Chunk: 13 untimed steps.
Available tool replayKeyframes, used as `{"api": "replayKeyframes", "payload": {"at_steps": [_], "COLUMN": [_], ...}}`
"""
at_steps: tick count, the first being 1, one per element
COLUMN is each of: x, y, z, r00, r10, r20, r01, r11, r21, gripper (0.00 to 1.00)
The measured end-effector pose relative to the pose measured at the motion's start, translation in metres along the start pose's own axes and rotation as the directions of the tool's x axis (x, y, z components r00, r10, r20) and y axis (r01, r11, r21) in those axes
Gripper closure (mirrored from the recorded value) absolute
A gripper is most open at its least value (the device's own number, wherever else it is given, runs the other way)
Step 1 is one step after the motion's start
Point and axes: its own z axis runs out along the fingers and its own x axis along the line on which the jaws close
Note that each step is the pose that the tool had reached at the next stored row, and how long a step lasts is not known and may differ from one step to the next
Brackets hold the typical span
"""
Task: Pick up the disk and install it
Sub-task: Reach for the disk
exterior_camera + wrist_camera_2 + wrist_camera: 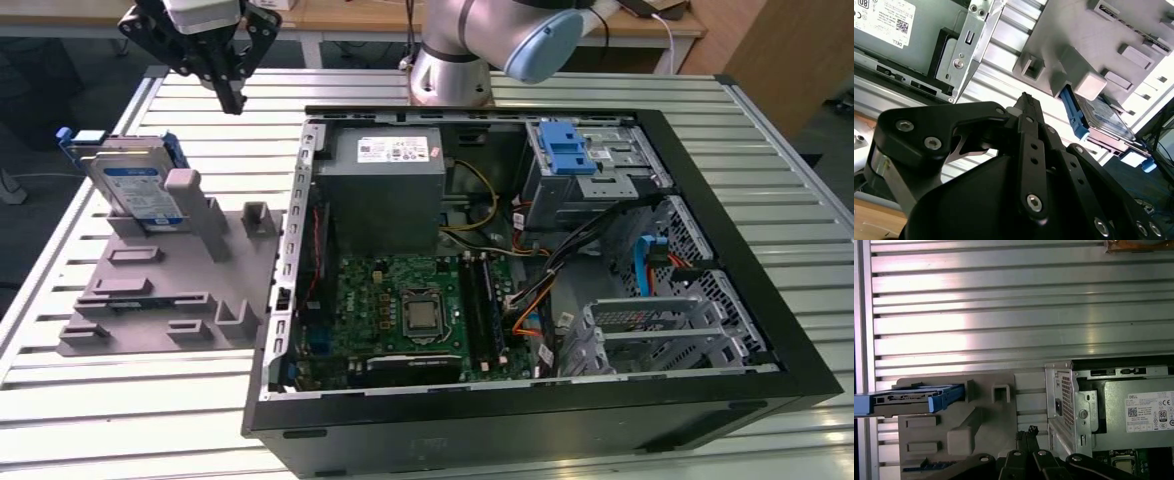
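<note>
The disk (139,186) stands on edge in a slot of the grey fixture (160,290) on the exterior view's left, its white-and-blue label facing forward and blue rails along its edges. Both wrist views show the disk (1104,120) (914,400) with its blue rail. My gripper (231,98) hangs in the air over the slatted table, behind the fixture and a little toward the exterior view's right of the disk, apart from it. Its fingers (1026,107) are shut together with nothing between them; the fingertips (1029,431) show over the fixture's edge.
An open computer case (747,330) takes up the middle and the exterior view's right of the table. Inside are the grey power supply (387,190), the motherboard (414,310) and a metal cage with a blue latch (567,150). The arm's base (454,60) stands behind the case.
</note>
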Motion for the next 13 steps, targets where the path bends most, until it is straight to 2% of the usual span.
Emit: {"api": "replayKeyframes", "payload": {"at_steps": [13], "x": [0.0140], "y": [0.0019], "z": [0.0011], "r00": [1.0000], "r10": [0.000], "r20": [-0.0022], "r01": [0.000], "r11": [1.0000], "r21": [0.0015], "gripper": [0.89]}}
